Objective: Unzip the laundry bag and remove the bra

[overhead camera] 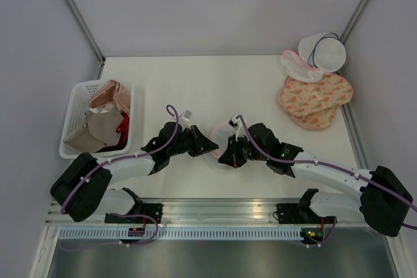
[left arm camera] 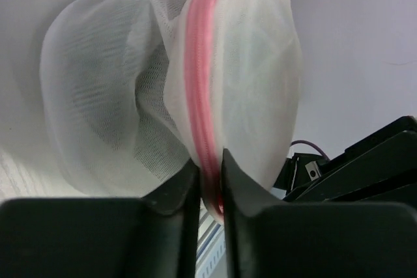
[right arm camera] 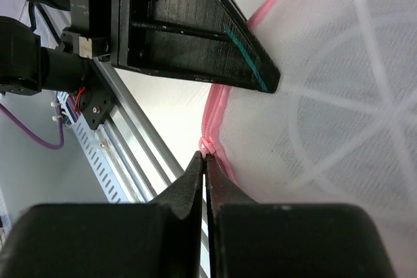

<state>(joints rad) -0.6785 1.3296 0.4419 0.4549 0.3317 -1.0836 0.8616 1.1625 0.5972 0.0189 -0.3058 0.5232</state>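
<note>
White tabletop [overhead camera: 169, 83], mid-near: left gripper [left arm camera: 210, 180] narrowly clamped the laundry bag [left arm camera: 254, 83] by its pink seam — right gripper [right arm camera: 206, 161] pinched fully shut on the zipper pull [right arm camera: 206, 143].

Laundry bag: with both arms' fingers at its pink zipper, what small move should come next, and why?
Probably the right fingers should slide slowly along the zipper while the left fingers hold firm. The left ones pinch the zipper band, the right ones look shut on its end, and the bag seems zipped.
</note>
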